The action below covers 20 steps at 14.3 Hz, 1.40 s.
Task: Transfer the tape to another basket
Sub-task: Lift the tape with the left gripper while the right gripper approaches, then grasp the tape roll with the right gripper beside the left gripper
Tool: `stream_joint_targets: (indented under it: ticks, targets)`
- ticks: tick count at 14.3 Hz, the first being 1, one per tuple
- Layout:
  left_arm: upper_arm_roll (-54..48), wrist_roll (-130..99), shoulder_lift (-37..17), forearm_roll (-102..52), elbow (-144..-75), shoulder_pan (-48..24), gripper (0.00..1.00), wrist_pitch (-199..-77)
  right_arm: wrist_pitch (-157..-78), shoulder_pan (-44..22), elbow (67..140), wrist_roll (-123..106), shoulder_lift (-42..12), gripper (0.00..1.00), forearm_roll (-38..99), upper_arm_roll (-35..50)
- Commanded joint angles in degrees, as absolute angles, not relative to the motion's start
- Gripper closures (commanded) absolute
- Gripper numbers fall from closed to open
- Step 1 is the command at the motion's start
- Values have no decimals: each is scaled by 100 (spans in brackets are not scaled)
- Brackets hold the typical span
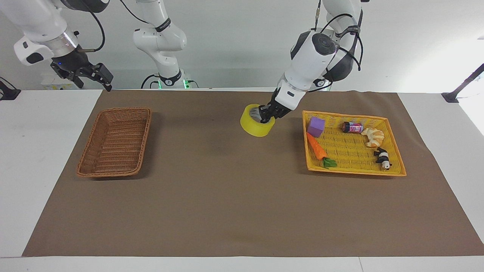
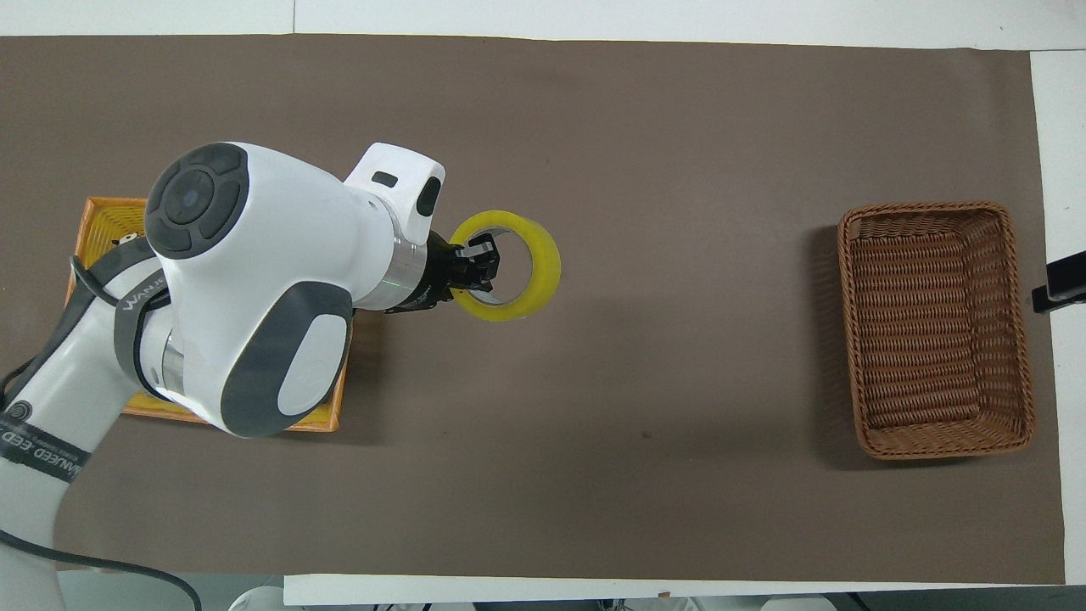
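The right gripper point(image 1: 86, 75) hangs in the air at the right arm's end of the table, above the white edge of the table beside the brown mat point(image 1: 227, 211), and this arm waits there; I cannot tell if its fingers are apart or together. Near it, on the mat, stands the brown wicker basket point(image 1: 115, 141), and nothing lies inside it. In the overhead view the same basket point(image 2: 936, 329) is at the side where only a dark tip of the right gripper point(image 2: 1059, 284) comes into the picture. In the middle part of the mat, between the two baskets and much closer to the yellow tray point(image 1: 353, 149) than to the wicker basket, is the tape point(image 1: 257, 121). The left gripper point(image 1: 267, 114) is clamped on the wall of the roll, with one finger inside the ring and the other outside, and the roll is tilted in the grip. In the overhead view the tape point(image 2: 509, 266) is seen as an open ring with the left gripper point(image 2: 475, 265) on the part of the ring toward the tray. I cannot tell if the tape touches the mat or is a little above it. At the left arm's end lies the yellow tray, and in it are a purple block point(image 1: 316, 126), a toy carrot point(image 1: 319, 151), a small can point(image 1: 352, 127), a croissant point(image 1: 372, 136) and a toy panda point(image 1: 382, 158).
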<state>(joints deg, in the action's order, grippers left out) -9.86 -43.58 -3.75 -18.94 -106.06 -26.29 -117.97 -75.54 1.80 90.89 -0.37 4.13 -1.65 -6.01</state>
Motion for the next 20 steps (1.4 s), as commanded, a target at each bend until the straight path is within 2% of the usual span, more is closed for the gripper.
stream_joint_targets:
  ticks: [1,2,4,6,8,11,14,17,20]
  targets:
    - [-932,-4430,-440,-1907,-10406,-2698,100,-11488,-7506,167,9045,-873,519,0,199,-466]
    - [-932,-4430,-448,-1907,-10415,-2707,100,-11470,-7558,237,9122,-1462,527,0,829,-483]
    - [-932,-4430,-448,-1899,-10415,-2707,100,-11470,-8127,133,9464,-1241,571,0,2025,-449]
    - [-932,-4430,-448,-1907,-10415,-2707,100,-11487,-8741,-358,9772,-1090,475,0,2913,-396]
    - [-932,-4421,-448,-1899,-10415,-2716,100,-11487,-9680,-588,10596,-802,492,0,4482,-378]
    - [-932,-4412,-448,-1898,-10415,-2716,100,-11487,-10807,-1517,10863,-782,221,0,5289,-378]
    - [-932,-4386,-439,-1898,-10441,-2707,100,-11478,-11915,-2335,11275,-1071,-43,0,6649,-378]
    - [-940,-4386,-439,-1898,-10450,-2707,100,-11470,-12085,-2531,11312,-1343,-359,0,7382,-378]
    - [-932,-4386,-439,-1898,-10450,-2707,100,-11417,-12015,-2522,11320,-1494,-396,0,7383,-387]
